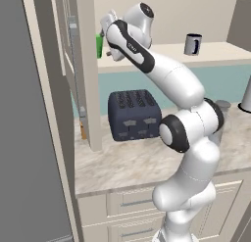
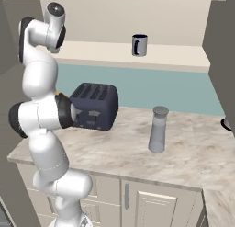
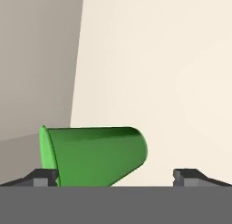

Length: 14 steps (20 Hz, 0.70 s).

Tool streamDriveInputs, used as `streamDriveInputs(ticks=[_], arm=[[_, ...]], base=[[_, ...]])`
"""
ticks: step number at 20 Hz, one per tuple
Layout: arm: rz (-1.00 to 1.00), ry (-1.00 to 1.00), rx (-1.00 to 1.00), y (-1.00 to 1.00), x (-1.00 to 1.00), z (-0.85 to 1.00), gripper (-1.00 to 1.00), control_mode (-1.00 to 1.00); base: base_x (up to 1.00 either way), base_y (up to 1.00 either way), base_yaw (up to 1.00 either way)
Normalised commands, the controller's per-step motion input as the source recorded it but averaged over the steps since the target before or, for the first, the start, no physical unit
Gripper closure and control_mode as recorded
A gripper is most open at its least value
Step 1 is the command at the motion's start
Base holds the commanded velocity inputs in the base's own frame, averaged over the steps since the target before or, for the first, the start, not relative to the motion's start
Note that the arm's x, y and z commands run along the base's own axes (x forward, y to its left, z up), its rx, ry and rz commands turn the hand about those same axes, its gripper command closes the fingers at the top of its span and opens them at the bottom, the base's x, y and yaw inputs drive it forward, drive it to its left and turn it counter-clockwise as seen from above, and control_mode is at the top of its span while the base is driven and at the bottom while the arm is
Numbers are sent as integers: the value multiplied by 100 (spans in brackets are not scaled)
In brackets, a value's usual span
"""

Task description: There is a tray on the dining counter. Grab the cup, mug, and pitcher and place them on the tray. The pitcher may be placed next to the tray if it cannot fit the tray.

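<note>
Now open pincer (image 3: 115,177) around cup (image 3: 97,156)

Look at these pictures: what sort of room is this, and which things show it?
Most likely a kitchen, in simulation. A dark toaster stands on a marble counter with cabinet doors below, and a mug sits on a raised shelf behind, with a lidded pitcher nearby.

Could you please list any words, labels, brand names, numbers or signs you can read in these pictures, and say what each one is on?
Nothing here can be read in full.
Robot arm: a small white marking on the dark band of the upper link, too small and blurred to read.
Toaster: no legible text on its front.
Mug, pitcher, cup: plain, no lettering.
</note>
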Motion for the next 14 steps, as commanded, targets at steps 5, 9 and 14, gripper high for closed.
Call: streamDriveInputs(ticks=[5,9,14], arm=[[0,0,0,5,13,0,-100,-100],[0,0,0,0,1,1,-100,-100],[0,0,0,0,1,0,-100,-100]], base=[[0,0,0],[0,0,0],[0,0,0]])
